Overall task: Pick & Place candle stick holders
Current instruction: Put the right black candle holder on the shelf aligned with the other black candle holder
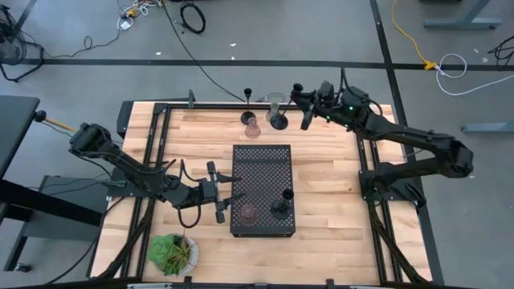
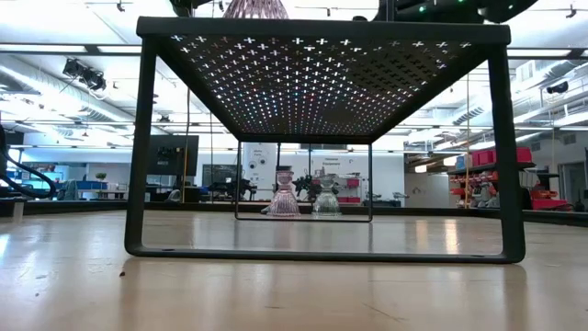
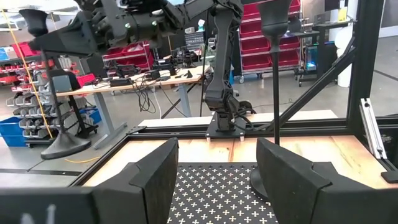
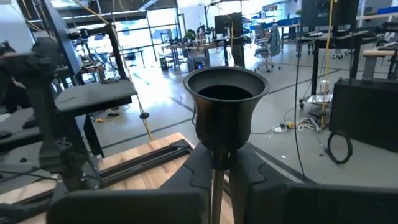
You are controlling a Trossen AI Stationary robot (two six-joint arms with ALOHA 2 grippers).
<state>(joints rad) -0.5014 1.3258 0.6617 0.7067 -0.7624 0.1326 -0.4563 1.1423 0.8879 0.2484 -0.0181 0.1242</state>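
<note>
My right gripper (image 1: 304,109) is at the table's far edge, shut on a slim black stemmed candle holder (image 4: 225,102). My left gripper (image 1: 225,194) is open and empty at the left edge of the black perforated tray (image 1: 261,160). In the left wrist view (image 3: 217,186) its fingers stand over the tray top. On the tray stand a black stemmed holder (image 1: 281,205) and a pinkish-brown glass holder (image 1: 247,213). Behind the tray, on the table, stand another black stemmed holder (image 1: 249,104), a pink glass holder (image 1: 252,129) and a paler glass holder (image 1: 275,103). My right gripper pinches the holder's thin stem (image 4: 217,177) just below the cup, between its two fingers. The fingers come roughly level from the table's right side and lie across the stem. The holder stands upright with its cup above the fingers. Its base hangs below them.
A leafy green plant (image 1: 171,252) stands at the table's near left corner. In the high view the held holder's black round base (image 1: 279,122) shows by the pale glass holder. The tray is raised on legs (image 2: 138,147). Black frame rails (image 1: 152,160) run along the table's sides.
</note>
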